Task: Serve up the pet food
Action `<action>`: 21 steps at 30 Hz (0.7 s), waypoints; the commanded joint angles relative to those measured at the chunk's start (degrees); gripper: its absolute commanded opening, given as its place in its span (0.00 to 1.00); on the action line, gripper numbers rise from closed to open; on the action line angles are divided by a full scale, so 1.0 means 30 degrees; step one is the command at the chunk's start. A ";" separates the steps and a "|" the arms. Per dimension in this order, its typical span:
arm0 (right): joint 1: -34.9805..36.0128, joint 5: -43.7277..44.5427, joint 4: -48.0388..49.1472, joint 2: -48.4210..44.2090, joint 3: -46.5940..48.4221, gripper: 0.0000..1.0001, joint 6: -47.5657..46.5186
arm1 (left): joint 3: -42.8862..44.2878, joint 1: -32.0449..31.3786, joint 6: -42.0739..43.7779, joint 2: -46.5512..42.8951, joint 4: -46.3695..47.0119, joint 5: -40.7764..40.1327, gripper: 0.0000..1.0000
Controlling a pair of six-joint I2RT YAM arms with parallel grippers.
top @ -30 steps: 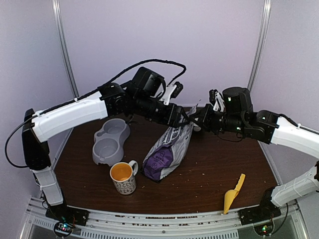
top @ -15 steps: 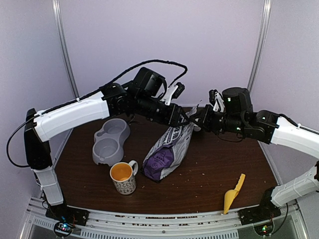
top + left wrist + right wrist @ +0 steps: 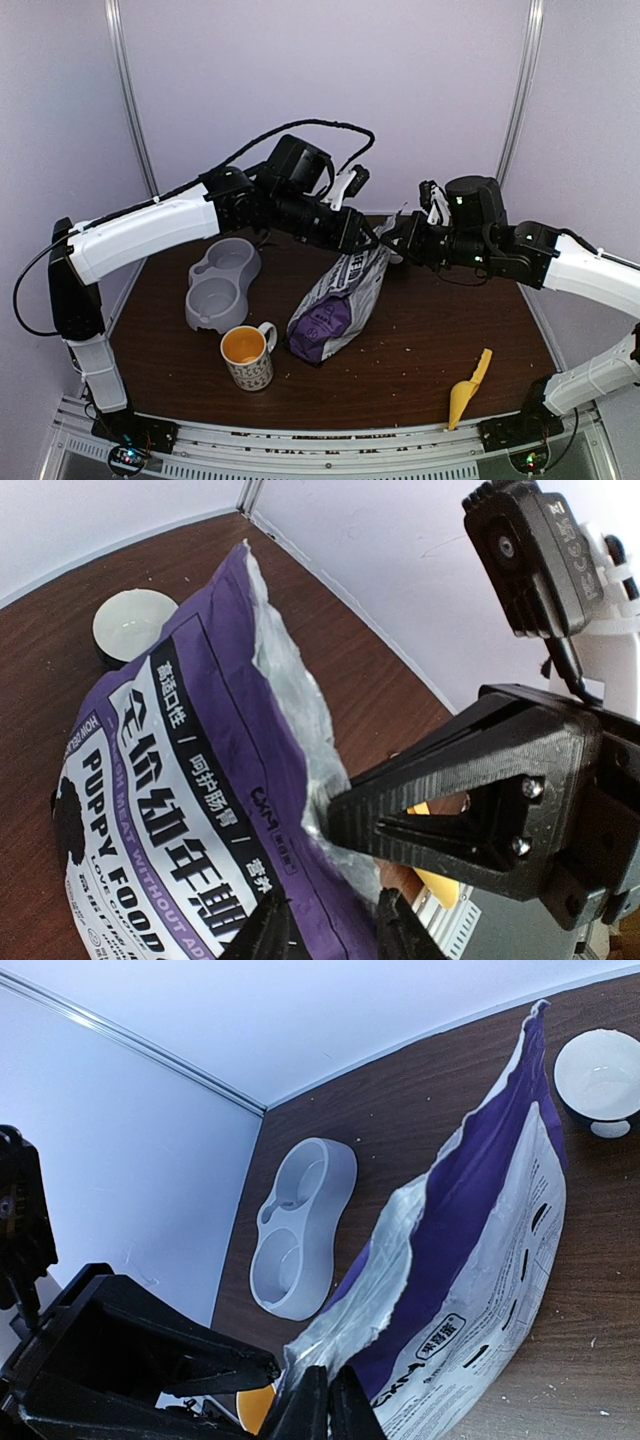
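Bag (image 3: 335,300): table centre, mouth raised toward 12 o'clock; kibble hidden inside. Right gripper (image 3: 325,1388): pinching lip. Left gripper (image 3: 330,912): straddles opposite lip, grip unclear. Step: opening bag. Next: part lips, firm hold.

Left arm (image 3: 150,235) and right arm (image 3: 590,275) reach inward; right fingers (image 3: 308,1405) pinched together, left fingers (image 3: 268,932) narrowly apart.

An orange-lined mug (image 3: 247,357) stands upright, a yellow scoop (image 3: 468,389) lying well apart from it.
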 commanded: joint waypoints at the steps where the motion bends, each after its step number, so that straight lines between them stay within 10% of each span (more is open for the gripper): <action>1: -0.0018 0.0455 -0.0559 0.0023 0.0306 0.00 -0.0322 | -0.0154 0.0304 -0.0148 0.0144 0.0310 -0.0432 0.30; 21: -0.0062 0.0658 -0.1091 0.0106 0.0601 0.00 -0.0831 | -0.0593 0.0565 -0.0348 0.0430 0.1161 0.0373 0.16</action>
